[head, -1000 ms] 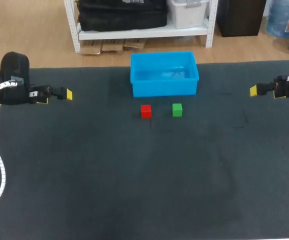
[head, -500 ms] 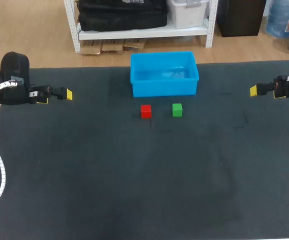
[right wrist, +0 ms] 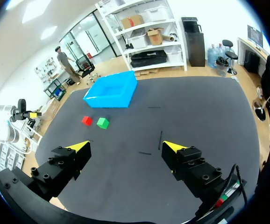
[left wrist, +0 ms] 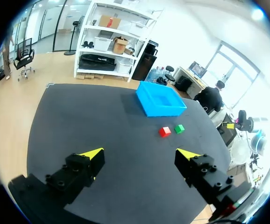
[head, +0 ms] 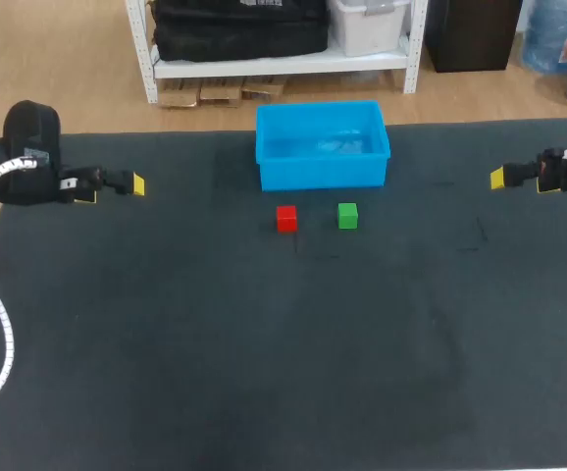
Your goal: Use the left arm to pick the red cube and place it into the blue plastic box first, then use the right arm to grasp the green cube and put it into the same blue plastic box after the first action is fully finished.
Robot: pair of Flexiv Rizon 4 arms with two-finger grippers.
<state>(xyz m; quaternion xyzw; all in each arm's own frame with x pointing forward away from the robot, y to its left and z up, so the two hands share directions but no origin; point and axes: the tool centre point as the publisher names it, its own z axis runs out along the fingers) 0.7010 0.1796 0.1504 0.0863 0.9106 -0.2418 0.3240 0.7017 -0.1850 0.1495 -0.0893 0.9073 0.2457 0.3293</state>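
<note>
Nothing boxed yet; step in hand looks to be the left arm's reach for the red cube (head: 285, 218). Cube sits on the dark table (head: 264, 353) just off the 6 o'clock wall of the blue plastic box (head: 323, 173), with the green cube (head: 347, 215) close at its 3 o'clock, a narrow gap between them. Left gripper (left wrist: 139, 154) hangs at the table's 9 o'clock edge, fingers spread wide, nothing held, well apart from the cube. Right gripper (right wrist: 125, 148) at the 3 o'clock edge, likewise spread and empty; best left parked there. Advice: come down over the red cube with fingers on its 12 and 6 o'clock faces, so neither nudges the green neighbour, then lift above the box wall. No legible writing on cubes, box or table
</note>
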